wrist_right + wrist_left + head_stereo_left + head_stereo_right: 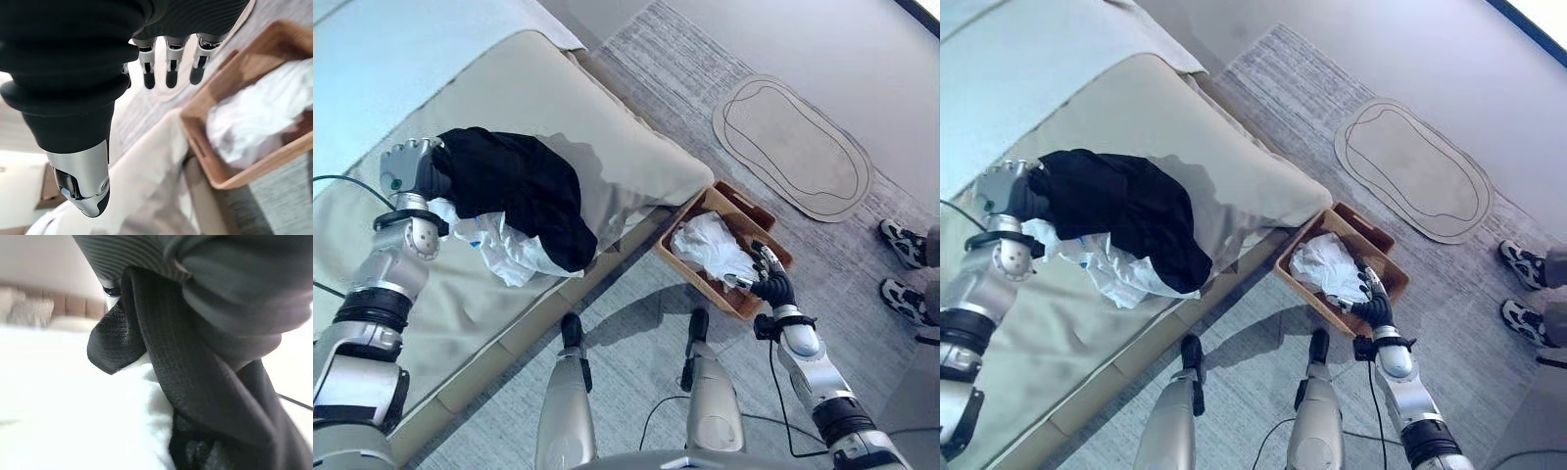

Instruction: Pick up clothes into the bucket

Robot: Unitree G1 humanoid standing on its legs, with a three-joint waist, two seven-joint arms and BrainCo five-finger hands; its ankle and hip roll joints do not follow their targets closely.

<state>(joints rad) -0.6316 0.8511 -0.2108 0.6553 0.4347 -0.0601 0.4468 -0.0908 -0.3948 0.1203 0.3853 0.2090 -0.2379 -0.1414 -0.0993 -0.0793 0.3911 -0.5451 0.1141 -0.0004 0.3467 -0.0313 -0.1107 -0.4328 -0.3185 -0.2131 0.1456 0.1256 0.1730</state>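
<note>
Lying on the beige bed [607, 147], a black garment [524, 191] drapes over a crumpled white garment [504, 250], the two forming one heap near the mattress edge. The left hand [406, 166] sits at the far end of this heap, touching the black cloth; in the left wrist view the black fabric [195, 377] wraps close against the dark ribbed cover, and the fingers are hidden by it, so whether they grip the cloth cannot be told. White cloth [146, 431] shows just beneath the black fabric in that same view.

On the grey carpet [636, 343] beside the bed stands a brown bucket [690, 272], a rectangular open tray with a handle slot in its wall [200, 147]. A white cloth [710, 245] already lies crumpled inside it. The right hand [766, 279] hovers at the bucket's near rim, just beside the white cloth; its silver fingers [168, 66] extend straight and relaxed, holding nothing.

The heap of clothes on the bed lies well apart from the bucket, with the mattress corner between them. An oval floor mat [793, 147] lies beyond the bucket, and a person's two shoes [906, 269] stand on the floor at the scene's right side.
</note>
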